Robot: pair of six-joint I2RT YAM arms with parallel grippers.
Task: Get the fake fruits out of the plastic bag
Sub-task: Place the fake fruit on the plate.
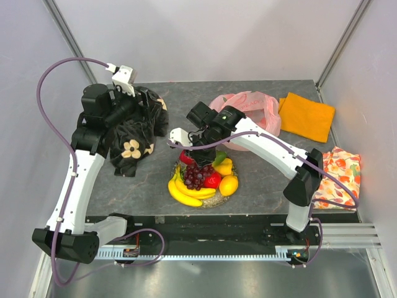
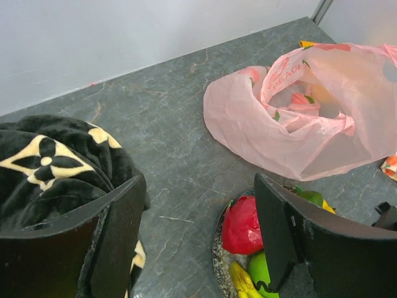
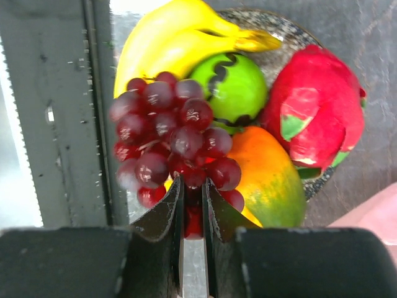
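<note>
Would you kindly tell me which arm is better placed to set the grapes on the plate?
The right. The right gripper is shut on the grapes, hanging over the plate, so it need only lower and release. The left gripper is open and empty, off beside the black cloth.

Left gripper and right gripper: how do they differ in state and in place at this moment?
The left gripper stands wide open and holds nothing; the right gripper is shut on the grapes. The left gripper is near the black cloth; the right gripper is over the plate. Neither touches the pink bag.
</note>
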